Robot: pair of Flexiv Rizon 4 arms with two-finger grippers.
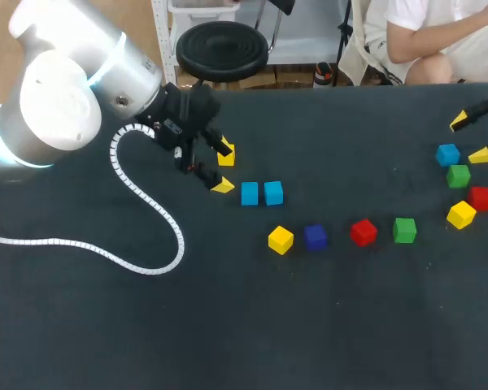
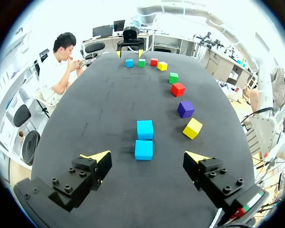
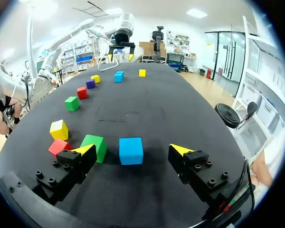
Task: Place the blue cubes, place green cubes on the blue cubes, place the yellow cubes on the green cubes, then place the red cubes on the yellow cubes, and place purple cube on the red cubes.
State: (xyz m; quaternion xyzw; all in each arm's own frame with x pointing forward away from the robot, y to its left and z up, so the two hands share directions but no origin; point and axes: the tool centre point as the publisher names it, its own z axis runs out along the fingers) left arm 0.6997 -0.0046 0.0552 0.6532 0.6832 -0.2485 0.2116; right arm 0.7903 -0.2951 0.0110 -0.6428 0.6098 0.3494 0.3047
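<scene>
Two light blue cubes [image 1: 250, 193] [image 1: 273, 192] sit side by side mid-table, just ahead of my open left gripper [image 1: 224, 170] [image 2: 147, 157], which holds nothing. Below them runs a row of yellow [image 1: 281, 240], purple [image 1: 315, 236], red [image 1: 363, 232] and green [image 1: 404, 230] cubes. At the right edge lie a blue cube [image 1: 448, 154] [image 3: 131, 150], a green cube [image 1: 458, 175] [image 3: 95, 145], a red cube [image 1: 479, 197] and a yellow cube [image 1: 461, 214]. My right gripper [image 1: 470, 138] [image 3: 132, 151] hovers open and empty over that blue cube.
A white coiled cable [image 1: 146, 207] trails from my left arm across the dark table [image 1: 228, 325]. In the right wrist view another small yellow block [image 3: 142, 72] lies by the far blue pair.
</scene>
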